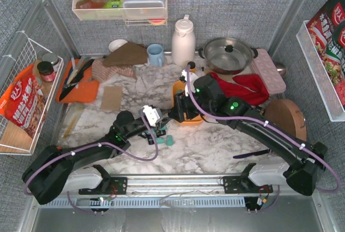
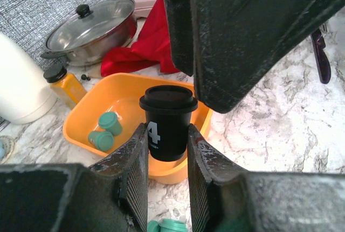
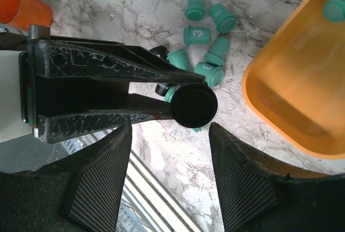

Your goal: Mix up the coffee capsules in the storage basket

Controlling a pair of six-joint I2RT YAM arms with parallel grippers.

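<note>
Left jaws: clenched on a black cup-shaped plastic coffee capsule [image 2: 168, 105] with a white 4 on its side, gripped low on the body, rim up.
Right jaws: released and spread wide with nothing between them, hanging right above the left jaws and the black capsule.
Storage basket: the shallow orange plastic rectangular basket [image 2: 126, 100] sits on the marble-patterned worktop [image 2: 280, 129], just beyond the held capsule. From above, the capsule is beside the basket's rim, not over it.
In the basket: two small teal-green cup-shaped capsules [image 2: 105, 132], lying together near one wall.
Outside the basket: a loose cluster of teal-green capsules [image 3: 195, 34] on the worktop, under and beside the left jaws.
Risk, early release: letting go here would probably drop the black capsule on the rim or the worktop, where its round body could roll away.
Risk, arm clash: the two arms are crowded together, so a lift by the left or a dip by the right could knock the capsule loose.
Risk, scatter: lowering the left jaws could push the loose cluster apart and make those capsules harder to pick up.
Risk, basket shift: the plastic basket looks light, so a nudge from either arm may slide it.
</note>
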